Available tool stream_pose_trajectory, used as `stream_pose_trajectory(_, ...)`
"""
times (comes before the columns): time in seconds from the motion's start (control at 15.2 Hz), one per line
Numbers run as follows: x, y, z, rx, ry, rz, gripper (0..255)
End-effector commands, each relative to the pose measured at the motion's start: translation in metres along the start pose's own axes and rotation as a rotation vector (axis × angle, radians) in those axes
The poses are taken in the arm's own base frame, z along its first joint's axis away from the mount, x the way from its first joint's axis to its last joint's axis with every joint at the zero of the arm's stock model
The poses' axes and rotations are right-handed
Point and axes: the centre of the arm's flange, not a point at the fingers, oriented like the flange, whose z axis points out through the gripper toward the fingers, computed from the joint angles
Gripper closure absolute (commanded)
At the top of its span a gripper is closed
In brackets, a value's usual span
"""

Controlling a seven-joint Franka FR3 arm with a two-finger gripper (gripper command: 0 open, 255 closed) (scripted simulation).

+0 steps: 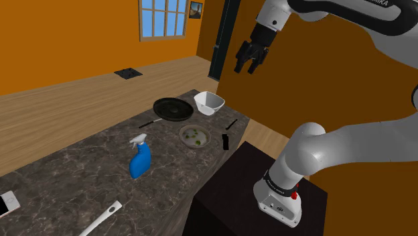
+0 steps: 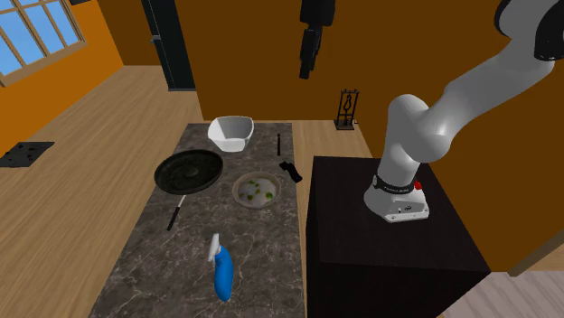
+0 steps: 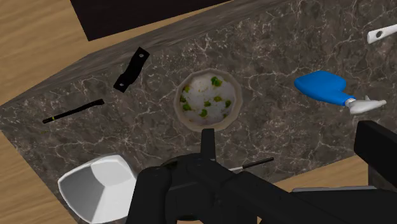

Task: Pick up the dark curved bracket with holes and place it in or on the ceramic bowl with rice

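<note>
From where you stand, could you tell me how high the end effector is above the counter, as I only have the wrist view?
Observer: In the shoulder view the end effector hangs high above the counter.
Operator: Does its body cover anything for me?
Observer: Yes, a black frying pan lies beside the rice bowl.
Operator: And at the counter's other end?
Observer: A flat white object lies there, at the shoulder view's left edge.

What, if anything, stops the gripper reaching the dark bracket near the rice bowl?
Probably nothing, so yes: the bracket lies at the edge of the counter, apart from the rice bowl, with the gripper high overhead.
</note>
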Motion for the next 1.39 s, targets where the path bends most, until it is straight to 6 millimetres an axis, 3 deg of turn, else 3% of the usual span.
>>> stream_pose_trajectory(0.0, 0.000, 0.000, 0.000, 0.000, 0.000, 0.000, 0)
stream_pose_trajectory(1.32, 0.046, 0.125, 0.230, -0.017, -0.105, 0.156, 0)
